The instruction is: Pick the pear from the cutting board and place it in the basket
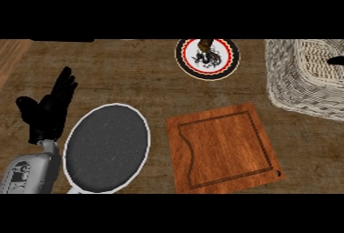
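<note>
The wooden cutting board (pixel 225 148) lies at the centre right with nothing on it. No pear shows anywhere in the head view. The white wicker basket (pixel 295 86) stands at the upper right, and what I can see of its inside holds nothing. A thin black shape, seemingly part of my right hand (pixel 336 59), pokes in from the right edge over the basket. My left hand (pixel 48 111) rests open at the far left, fingers up, holding nothing and well away from the board.
A dark oval pan with a white rim (pixel 107 148) lies between my left hand and the board. At the top centre, a round plate with a red and black rim (pixel 228 45) carries a dark object. A lighter wooden strip runs along the counter's upper left edge.
</note>
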Action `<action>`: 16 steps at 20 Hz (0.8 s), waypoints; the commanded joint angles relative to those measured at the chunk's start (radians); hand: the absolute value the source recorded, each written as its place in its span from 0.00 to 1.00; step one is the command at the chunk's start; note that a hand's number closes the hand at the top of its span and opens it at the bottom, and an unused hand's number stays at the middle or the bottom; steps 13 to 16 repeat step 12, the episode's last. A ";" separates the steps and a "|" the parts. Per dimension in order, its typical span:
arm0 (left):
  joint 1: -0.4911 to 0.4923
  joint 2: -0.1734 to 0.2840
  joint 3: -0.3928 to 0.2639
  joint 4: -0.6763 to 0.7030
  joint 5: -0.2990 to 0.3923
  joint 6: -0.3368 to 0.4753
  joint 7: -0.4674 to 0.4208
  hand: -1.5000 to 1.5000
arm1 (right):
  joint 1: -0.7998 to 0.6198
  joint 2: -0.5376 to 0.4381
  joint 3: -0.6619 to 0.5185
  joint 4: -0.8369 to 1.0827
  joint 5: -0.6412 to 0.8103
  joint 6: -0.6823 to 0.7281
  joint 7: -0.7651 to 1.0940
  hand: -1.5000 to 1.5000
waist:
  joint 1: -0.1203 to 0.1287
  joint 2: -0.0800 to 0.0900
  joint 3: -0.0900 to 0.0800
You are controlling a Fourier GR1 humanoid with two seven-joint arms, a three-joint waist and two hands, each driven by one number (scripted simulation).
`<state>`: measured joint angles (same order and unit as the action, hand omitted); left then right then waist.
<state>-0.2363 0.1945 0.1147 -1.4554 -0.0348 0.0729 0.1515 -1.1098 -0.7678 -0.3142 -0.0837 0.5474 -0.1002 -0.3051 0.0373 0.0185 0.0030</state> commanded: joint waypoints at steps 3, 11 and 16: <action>-0.024 0.029 0.043 0.016 0.035 -0.020 0.013 0.50 | 0.059 -0.115 -0.113 0.010 -0.118 0.131 -0.006 0.00 | -0.007 -0.002 0.000; 0.023 -0.002 0.008 -0.003 0.005 -0.008 -0.028 0.50 | 0.230 -0.200 -0.175 -0.008 -0.189 0.288 -0.157 0.00 | -0.001 0.001 0.002; -0.015 0.018 0.018 0.004 0.016 -0.022 0.010 0.50 | 0.220 -0.200 -0.162 -0.026 -0.177 0.301 -0.155 0.00 | 0.001 0.001 0.002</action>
